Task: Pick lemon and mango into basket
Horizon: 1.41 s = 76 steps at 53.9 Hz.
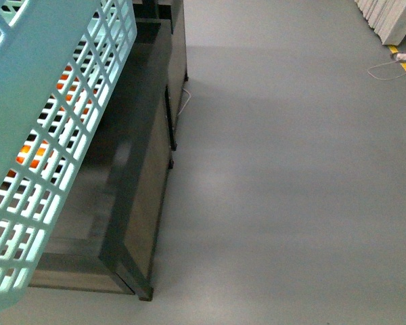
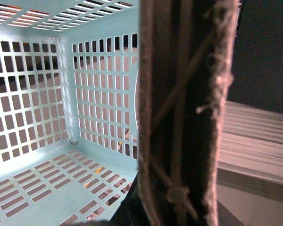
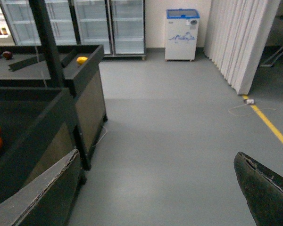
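Front: basket (image 1: 47,101) tilted, close at left over worktop (image 1: 128,203); may clip its rim.
L wrist: basket floor bare; pad (image 2: 179,117) blocks view, can't tell L jaws' state.
R wrist: R jaws wide, empty; lemon (image 3: 81,60) well apart at worktop edge, may roll off; mango not id'd.

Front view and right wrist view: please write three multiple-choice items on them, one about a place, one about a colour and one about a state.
1. In the front view, where is the basket?
A. at the left
B. at the right
C. flat on the floor

2. What colour is the floor line?
A. red
B. yellow
C. green

3. How is the right gripper?
A. shut on a fruit
B. shut on the basket
C. open and empty

Answers:
1 A: its lattice wall fills the left side of the picture.
2 B: a yellow stripe runs over the grey floor.
3 C: its fingers stand wide apart, with only floor between them.
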Motion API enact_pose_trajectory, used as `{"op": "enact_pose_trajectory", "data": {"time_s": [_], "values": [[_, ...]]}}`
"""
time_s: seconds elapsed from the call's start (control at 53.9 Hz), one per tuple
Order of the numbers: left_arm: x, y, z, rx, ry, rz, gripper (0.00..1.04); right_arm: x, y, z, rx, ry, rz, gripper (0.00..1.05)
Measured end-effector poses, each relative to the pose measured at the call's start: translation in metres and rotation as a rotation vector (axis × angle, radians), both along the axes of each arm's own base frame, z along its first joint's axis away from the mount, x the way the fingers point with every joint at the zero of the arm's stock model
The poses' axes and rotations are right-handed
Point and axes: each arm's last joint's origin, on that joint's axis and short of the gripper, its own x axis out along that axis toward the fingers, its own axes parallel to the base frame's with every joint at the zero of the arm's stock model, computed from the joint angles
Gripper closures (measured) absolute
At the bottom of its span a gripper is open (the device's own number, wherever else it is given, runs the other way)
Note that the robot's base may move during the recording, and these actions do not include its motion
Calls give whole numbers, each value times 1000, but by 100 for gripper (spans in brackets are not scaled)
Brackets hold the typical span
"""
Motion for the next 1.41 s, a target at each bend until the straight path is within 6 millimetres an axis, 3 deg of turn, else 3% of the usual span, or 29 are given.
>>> {"op": "enact_pose_trajectory", "data": {"time_s": [1.409], "values": [[0, 0, 0, 0, 1, 0, 100, 0, 0, 0, 0, -1, 1, 9]]}}
